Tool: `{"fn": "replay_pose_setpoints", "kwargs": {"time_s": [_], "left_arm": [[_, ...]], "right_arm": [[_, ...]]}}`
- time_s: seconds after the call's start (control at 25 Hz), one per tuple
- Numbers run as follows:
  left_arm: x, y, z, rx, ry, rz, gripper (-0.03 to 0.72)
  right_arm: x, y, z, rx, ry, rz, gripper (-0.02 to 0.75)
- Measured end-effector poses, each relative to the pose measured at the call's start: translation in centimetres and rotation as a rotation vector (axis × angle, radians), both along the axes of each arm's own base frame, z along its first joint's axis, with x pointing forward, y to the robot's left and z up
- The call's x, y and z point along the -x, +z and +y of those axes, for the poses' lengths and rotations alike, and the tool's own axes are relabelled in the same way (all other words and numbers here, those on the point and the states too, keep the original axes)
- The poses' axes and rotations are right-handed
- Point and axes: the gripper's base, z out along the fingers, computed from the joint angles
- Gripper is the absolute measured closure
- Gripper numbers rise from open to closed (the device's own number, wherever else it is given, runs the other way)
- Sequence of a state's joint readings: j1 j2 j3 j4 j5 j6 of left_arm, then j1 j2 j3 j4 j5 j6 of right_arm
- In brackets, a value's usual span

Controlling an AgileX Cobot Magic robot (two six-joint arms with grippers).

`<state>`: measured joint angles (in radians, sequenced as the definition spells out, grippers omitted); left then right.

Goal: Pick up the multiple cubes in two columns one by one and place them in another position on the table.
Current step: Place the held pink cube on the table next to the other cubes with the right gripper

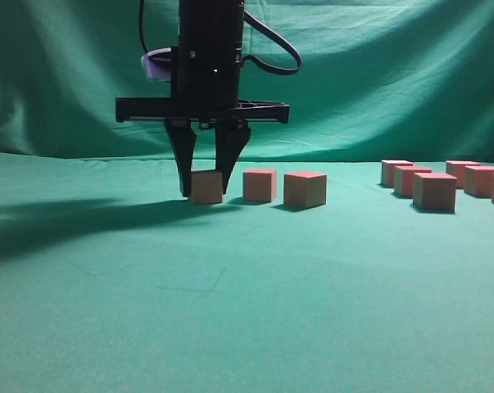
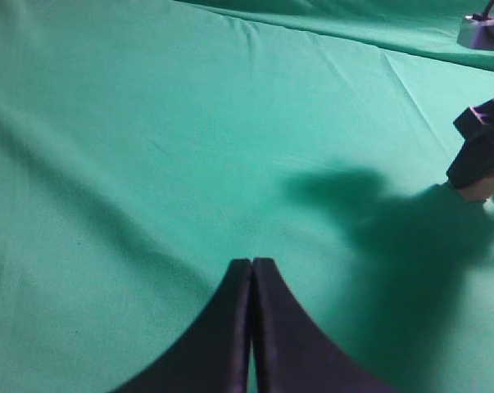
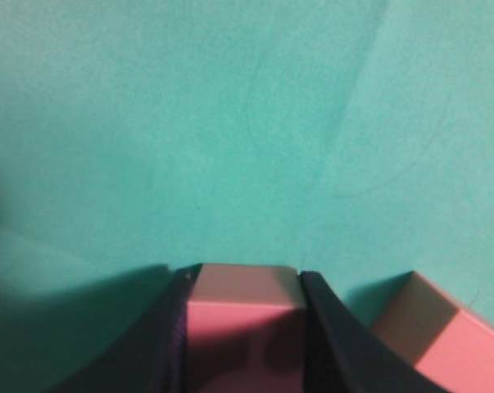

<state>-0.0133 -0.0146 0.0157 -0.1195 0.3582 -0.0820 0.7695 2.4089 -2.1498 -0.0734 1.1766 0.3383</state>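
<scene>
A wrinkled green backdrop (image 1: pixel 378 74) is seen hanging behind the surface (image 1: pixel 247 311), which is covered in smooth green cloth. No container is seen anywhere on it. A dark shadow is cast across the cloth to the left of the working arm.

Three cubes are set in a row near the middle of the exterior view. The leftmost cube (image 1: pixel 206 187) is enclosed by the right gripper (image 1: pixel 206 190), whose jaws are pressed against its two sides, the cube appearing to rest on the cloth. Just beside it stand the middle cube (image 1: pixel 260 184) and the third cube (image 1: pixel 305 189), each apart from its neighbour. In the right wrist view the gripped cube (image 3: pixel 245 327) is shown between the dark jaws with a tan top and a pink face, and a neighbouring cube (image 3: pixel 443 336) is seen at the lower right.

A further cluster of cubes (image 1: pixel 434 191) is gathered well apart at the right edge, in two receding lines, partly cut off by the frame.

The left gripper (image 2: pixel 252 270) is held above bare cloth, its jaws pressed together with nothing between them.

All cubes are small, sharp-edged and matte, reddish-pink to tan.
</scene>
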Motion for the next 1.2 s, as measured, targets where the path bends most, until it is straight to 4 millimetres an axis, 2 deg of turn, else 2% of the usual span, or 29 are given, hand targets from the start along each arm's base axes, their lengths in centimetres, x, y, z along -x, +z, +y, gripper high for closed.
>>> {"fn": "replay_pose_setpoints", "kwargs": {"time_s": [0.32,0.4,0.44,0.48,0.84,1.2], "left_arm": [[0.0,0.0,0.0,0.0,0.0,0.0,0.688],[0.0,0.0,0.0,0.0,0.0,0.0,0.688],[0.0,0.0,0.0,0.0,0.0,0.0,0.688],[0.0,0.0,0.0,0.0,0.0,0.0,0.688],[0.0,0.0,0.0,0.0,0.0,0.0,0.688],[0.0,0.0,0.0,0.0,0.0,0.0,0.688]], "right_arm": [[-0.2,-0.1,-0.1,0.009,0.004,-0.019,0.478],[-0.2,0.0,0.0,0.003,0.005,-0.025,0.402],[-0.3,0.0,0.0,0.001,0.007,-0.028,0.418],[-0.3,0.0,0.0,0.002,0.012,-0.031,0.358],[-0.5,0.2,0.3,-0.015,0.052,-0.063,0.361],[-1.5,0.6,0.5,-0.018,0.122,-0.192,0.361]]}}
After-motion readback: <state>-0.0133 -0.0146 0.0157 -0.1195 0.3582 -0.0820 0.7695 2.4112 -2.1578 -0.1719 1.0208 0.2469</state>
